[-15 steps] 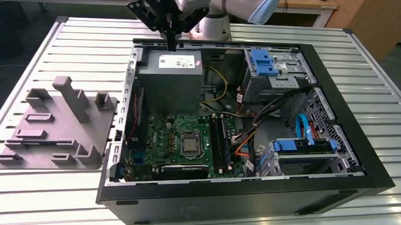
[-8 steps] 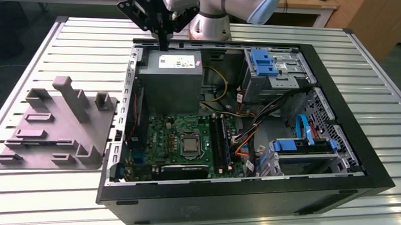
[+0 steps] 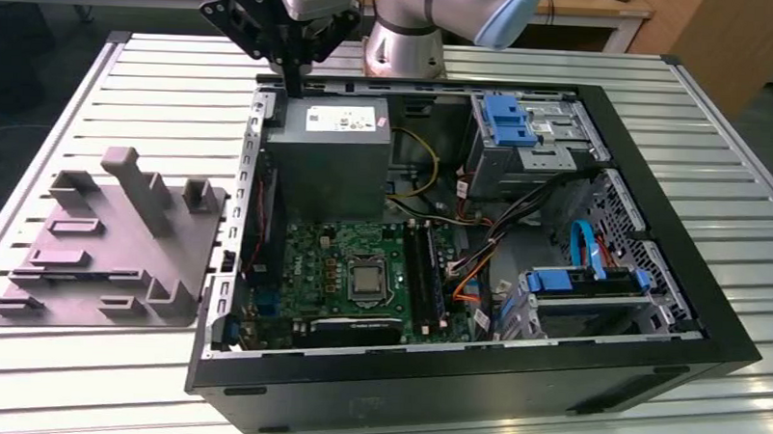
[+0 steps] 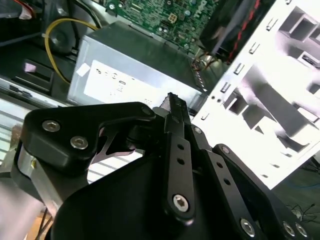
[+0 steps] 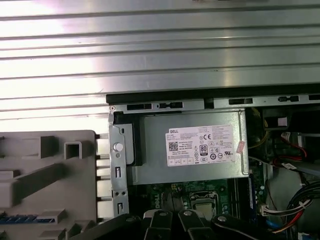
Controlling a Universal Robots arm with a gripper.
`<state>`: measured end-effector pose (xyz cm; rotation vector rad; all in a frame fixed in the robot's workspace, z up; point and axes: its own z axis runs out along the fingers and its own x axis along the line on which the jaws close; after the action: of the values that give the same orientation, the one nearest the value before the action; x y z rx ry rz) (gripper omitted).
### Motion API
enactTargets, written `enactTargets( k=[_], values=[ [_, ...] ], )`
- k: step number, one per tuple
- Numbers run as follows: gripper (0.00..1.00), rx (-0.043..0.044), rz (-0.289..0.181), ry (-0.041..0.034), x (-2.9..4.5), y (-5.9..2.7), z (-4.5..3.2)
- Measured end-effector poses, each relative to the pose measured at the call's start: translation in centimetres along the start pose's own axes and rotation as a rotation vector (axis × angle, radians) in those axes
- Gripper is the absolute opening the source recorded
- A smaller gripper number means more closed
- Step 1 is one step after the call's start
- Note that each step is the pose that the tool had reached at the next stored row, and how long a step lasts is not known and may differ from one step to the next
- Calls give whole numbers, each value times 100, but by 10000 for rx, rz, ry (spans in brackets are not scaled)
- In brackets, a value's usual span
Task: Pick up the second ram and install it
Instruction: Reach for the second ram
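Ram [image 5: 27, 219], a thin blue strip, lay in a slot of the blocky grey fixture [image 5: 50, 150]; the gripper [image 3: 292, 90] hung over the boxy metal PSU [image 3: 324, 152], black fingers [image 4: 179, 150] pressed together, gripping nothing visible.

Open air lies over the slatted aluminium table [image 3: 147, 74] and over the open-topped black computer case [image 3: 419, 392]. Inside, a tall grey metal power supply box [image 3: 324, 157] fills the corner just under the black gripper [image 3: 292, 90]. The green motherboard [image 3: 320, 258] lies low and uncovered, hemmed in by that box, loose coloured cables [image 3: 468, 278] and blue-fronted drive cages [image 3: 584, 282]. A grey plastic fixture with upright posts [image 3: 129, 227] stands just beside the case.
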<state>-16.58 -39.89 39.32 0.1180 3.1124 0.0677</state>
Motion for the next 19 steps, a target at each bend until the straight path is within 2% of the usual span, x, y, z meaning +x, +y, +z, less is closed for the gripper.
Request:
enactTargets(
  k=[9, 19],
  values=[
    [10, -1, 0, -2, 269, -20, -6],
    [10, 0, 0, -6, 638, -47, -14]
  ],
)
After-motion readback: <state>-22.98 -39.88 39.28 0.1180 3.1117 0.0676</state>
